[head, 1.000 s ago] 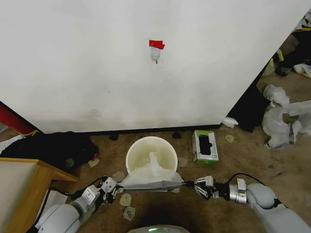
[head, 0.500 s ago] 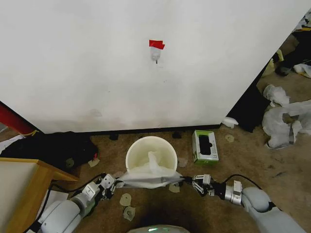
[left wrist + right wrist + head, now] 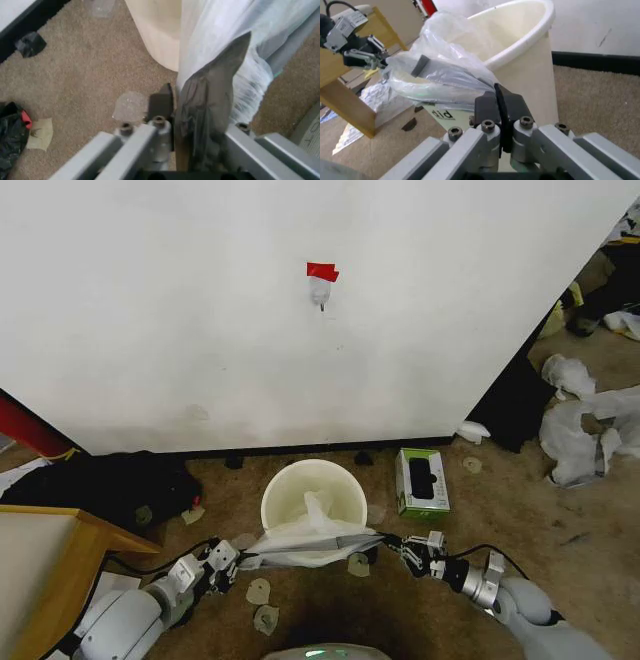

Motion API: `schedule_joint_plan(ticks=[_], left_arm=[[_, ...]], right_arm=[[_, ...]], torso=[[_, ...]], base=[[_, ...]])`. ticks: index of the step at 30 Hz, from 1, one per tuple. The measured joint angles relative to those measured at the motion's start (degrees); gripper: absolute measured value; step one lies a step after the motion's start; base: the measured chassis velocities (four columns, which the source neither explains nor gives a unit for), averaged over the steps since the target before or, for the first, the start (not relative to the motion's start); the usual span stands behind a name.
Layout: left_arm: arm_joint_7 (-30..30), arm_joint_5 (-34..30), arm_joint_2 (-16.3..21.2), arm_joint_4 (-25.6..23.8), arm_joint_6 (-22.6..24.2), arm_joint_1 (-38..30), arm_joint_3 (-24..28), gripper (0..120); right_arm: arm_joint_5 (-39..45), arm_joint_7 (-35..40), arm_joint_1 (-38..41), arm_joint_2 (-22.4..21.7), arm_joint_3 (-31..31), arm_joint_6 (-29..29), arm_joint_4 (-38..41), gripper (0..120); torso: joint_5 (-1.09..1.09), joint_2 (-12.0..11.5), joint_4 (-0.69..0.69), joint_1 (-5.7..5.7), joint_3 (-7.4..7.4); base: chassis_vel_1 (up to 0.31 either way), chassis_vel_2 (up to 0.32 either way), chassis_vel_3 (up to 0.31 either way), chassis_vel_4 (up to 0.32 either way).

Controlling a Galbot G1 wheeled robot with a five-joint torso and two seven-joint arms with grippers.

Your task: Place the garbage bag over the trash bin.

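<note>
Translucent film of the garbage bag (image 3: 312,540), clamped by right gripper as left gripper (image 3: 228,561) opens, has crept toward twelve o'clock, now overlapping the trash bin's (image 3: 312,483) near rim.

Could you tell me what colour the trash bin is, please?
Cream-white; the trash bin shows it best in the right wrist view.

Garbage bag (image 3: 310,542) blocks near rim of trash bin (image 3: 312,486); far rim open.

Right tool (image 3: 499,102) apparently pinches garbage bag (image 3: 445,71) beside trash bin (image 3: 520,48)
</note>
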Motion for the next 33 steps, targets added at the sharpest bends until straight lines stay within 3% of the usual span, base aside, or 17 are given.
schedule_joint_plan(ticks=[7,8,18,22,27,33], left_arm=[[-1.0,-2.6,-1.5,-0.9,-1.0,-0.6,-1.9,39],[-1.0,-2.6,-1.5,-0.9,-1.0,-0.6,-1.9,39],[-0.3,-3.1,-3.4,-0.9,-1.8,-0.6,-3.2,76],[-0.9,-2.9,-4.5,-0.2,-5.7,0.2,-3.2,94],[-1.3,0.1,-3.6,-1.5,-9.8,3.9,-3.6,100],[-1.3,3.8,-3.2,-6.2,-9.2,6.4,-4.1,100]], right_arm=[[2.2,3.3,-0.5,1.4,-1.3,-1.2,1.7,0],[2.2,3.3,-0.5,1.4,-1.3,-1.2,1.7,0],[2.3,7.4,-1.5,1.8,-1.3,-2.1,3.5,34],[2.0,8.8,-2.8,1.7,-1.8,-2.0,5.6,52],[-0.8,6.1,-4.1,-0.5,0.4,-0.8,7.6,69],[-1.5,-1.9,-5.8,-4.6,5.6,-0.5,9.7,91]], torso=[[0.0,0.0,0.0,0.0,0.0],[0.0,0.0,0.0,0.0,0.0],[0.0,0.0,-0.01,0.0,0.0],[0.01,0.0,-0.01,0.0,0.0],[0.01,0.0,0.02,0.0,0.0],[0.0,0.0,0.0,0.0,0.0]], base=[[0.0,0.0,0.0,0.0],[0.0,0.0,0.0,0.0],[0.0,0.0,0.0,0.0],[0.0,0.0,0.0,0.0],[0.0,0.0,0.0,0.0],[0.0,0.0,0.0,0.0]])
